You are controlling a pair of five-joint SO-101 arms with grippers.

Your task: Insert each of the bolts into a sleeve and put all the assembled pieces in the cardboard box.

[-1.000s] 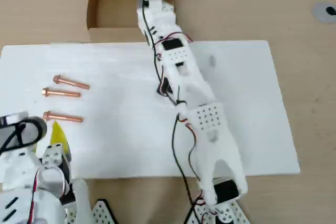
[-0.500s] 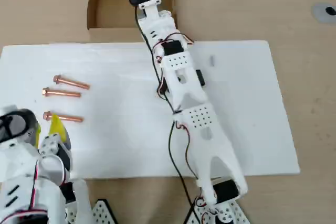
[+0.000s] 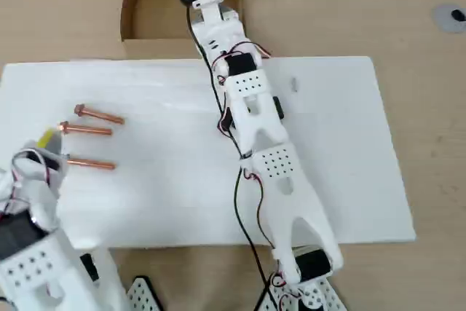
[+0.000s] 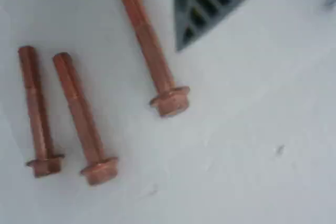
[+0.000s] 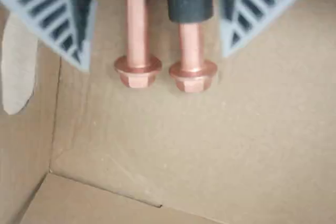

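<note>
- The left tool [image 3: 49,138] has swung up from the counter's [image 3: 437,143] near left corner in the last second. It now sits just beside the heads of the bolts. I cannot tell from either view whether it is open or closed.
- Three bare bolts [image 3: 86,130] lie where they lay a second ago, side by side on the white sheet [image 3: 328,180] with their heads to the left. The nearest one [image 4: 149,51] is a little apart from the other two. I read this as the left arm lining up to pick one, most likely that nearest bolt.
- The right arm has barely shifted and still reaches out over the box [image 3: 129,5].
- The right tool [image 5: 156,59] is open, jaws spread wide. Two sleeved bolts [image 5: 191,51] lie on the box floor between the jaws, with a gap to each jaw. I judge that pair delivered. Three bolts still need sleeves, so the job is well short of done.
</note>
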